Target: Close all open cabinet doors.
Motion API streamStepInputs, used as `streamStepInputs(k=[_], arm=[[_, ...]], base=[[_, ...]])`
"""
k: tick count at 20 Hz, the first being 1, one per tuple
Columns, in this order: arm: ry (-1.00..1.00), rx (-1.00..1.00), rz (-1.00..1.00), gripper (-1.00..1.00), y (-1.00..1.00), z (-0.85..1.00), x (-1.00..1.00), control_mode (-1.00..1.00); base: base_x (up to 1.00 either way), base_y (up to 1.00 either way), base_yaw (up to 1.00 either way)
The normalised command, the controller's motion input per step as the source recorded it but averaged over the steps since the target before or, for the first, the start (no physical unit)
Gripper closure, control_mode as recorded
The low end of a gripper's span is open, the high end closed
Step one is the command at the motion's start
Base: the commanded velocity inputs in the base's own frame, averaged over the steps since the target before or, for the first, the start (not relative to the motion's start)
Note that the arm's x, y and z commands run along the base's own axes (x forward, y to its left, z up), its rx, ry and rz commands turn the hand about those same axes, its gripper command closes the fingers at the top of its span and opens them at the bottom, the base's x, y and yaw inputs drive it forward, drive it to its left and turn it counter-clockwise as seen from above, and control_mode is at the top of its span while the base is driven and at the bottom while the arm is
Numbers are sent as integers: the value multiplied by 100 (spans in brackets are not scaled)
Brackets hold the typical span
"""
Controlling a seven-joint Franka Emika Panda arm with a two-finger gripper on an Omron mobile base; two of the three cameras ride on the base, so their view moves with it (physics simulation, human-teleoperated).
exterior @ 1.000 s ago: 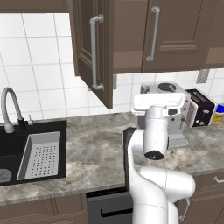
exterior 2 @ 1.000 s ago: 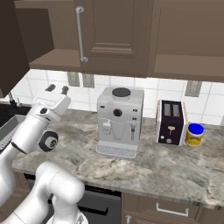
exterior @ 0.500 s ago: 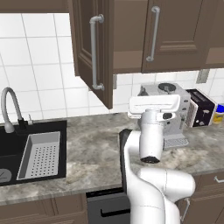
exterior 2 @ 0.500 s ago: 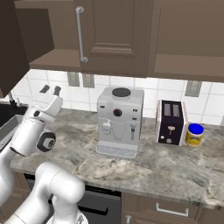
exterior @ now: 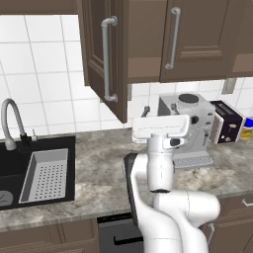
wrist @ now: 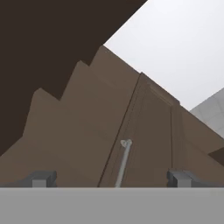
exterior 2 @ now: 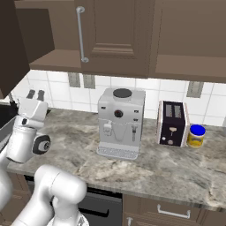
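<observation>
- Our arm has swung left, bringing the gripper (exterior 2: 35,94) closer under the open door (exterior: 101,59) (handle facing us), which juts out over the counter's (exterior: 99,168) back edge.
- Jaws apart, empty; the shut door (exterior: 190,37) needs nothing.

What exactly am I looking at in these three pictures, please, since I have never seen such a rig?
A white robot arm works in a simulated kitchen. Two cameras ride behind it, left and right; the third sits on its hand, looking up along the end effector, which is open and holds nothing. One wall-cabinet door stands open; the closed door is beside it. On the counter stand a coffee machine, a toaster and a jar. A sink lies to the left.
</observation>
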Motion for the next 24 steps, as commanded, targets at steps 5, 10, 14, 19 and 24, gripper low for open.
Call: streamStepInputs(k=[5,10,14,19,24], arm=[[0,-4,0,-100,57,0,-65,-100],[0,-3,0,-100,56,0,-63,-100],[0,-4,0,-100,64,0,-54,-100],[0,-4,0,-100,69,0,-48,-100],[0,-4,0,-100,68,1,-41,-100]], base=[[0,0,0],[0,0,0],[0,0,0],[0,0,0],[0,0,0]])
